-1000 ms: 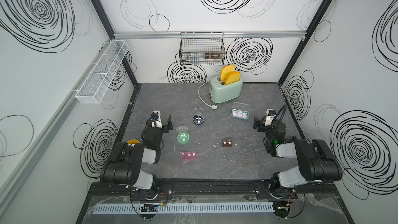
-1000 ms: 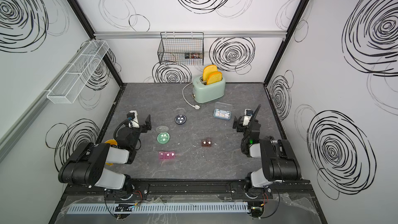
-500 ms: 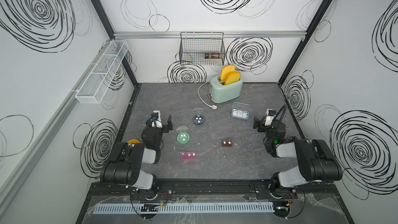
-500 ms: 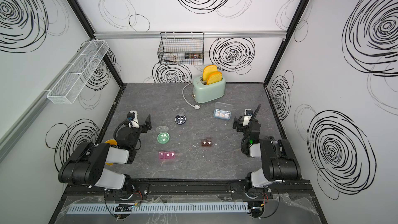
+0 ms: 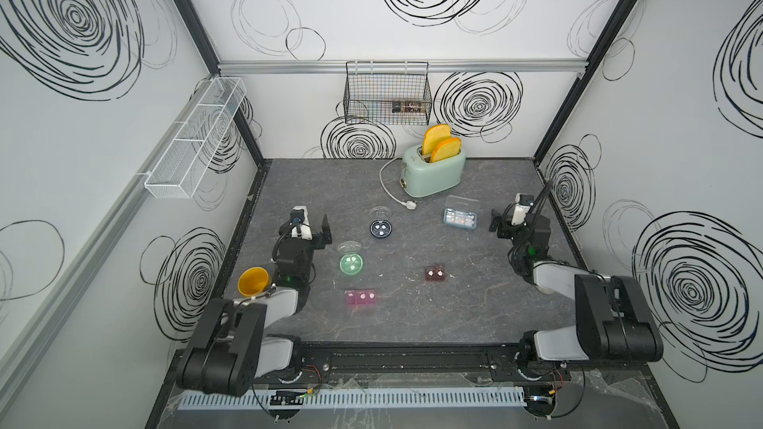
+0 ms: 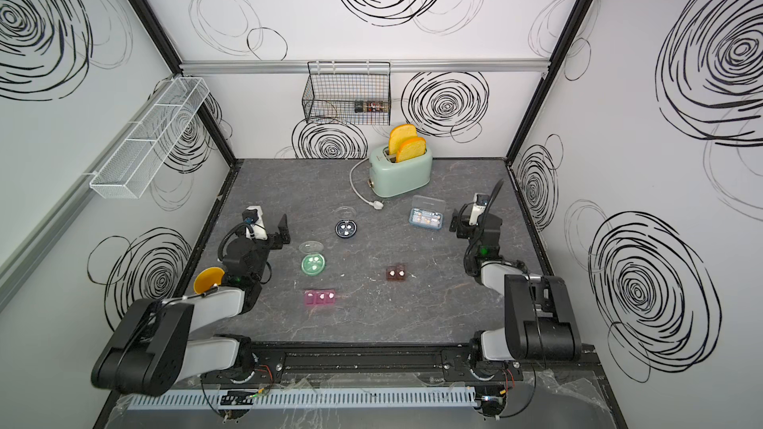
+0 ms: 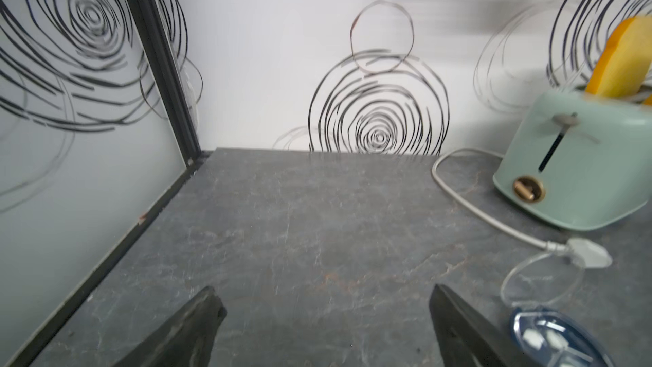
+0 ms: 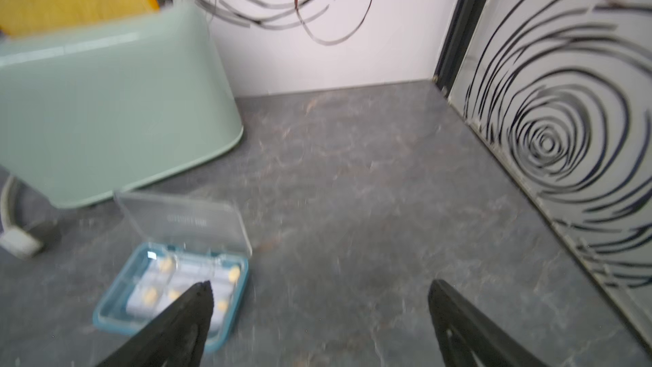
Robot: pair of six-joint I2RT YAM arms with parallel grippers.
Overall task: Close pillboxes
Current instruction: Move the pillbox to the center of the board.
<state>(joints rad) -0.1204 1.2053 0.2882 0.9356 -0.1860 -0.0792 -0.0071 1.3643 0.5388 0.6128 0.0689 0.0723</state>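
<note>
Resting on veined grey tabletop [image 5: 475,303]: round green pillbox [image 5: 351,264]

A robot test booth in a lab: white panel walls [image 5: 371,35] scrawled with black swirls, black metal frame posts [image 5: 192,26], grey stone-look tabletop [image 5: 413,315].

The dark grey stone-look table [image 5: 413,323] carries a mint toaster [image 5: 433,173] at twelve o'clock, its pale cord [image 5: 386,183] curling across the surface toward eleven. A blue pillbox [image 5: 459,218] lies at two with its clear lid tipped back. Just off centre toward ten sits a navy round pillbox [image 5: 381,229], and at nine a green round pillbox [image 5: 351,264], both with lids swung open. A pink pillbox [image 5: 361,297] lies at seven, a brown pillbox [image 5: 435,273] near five, and a yellow mug [image 5: 252,281] at the eight o'clock edge.
</note>
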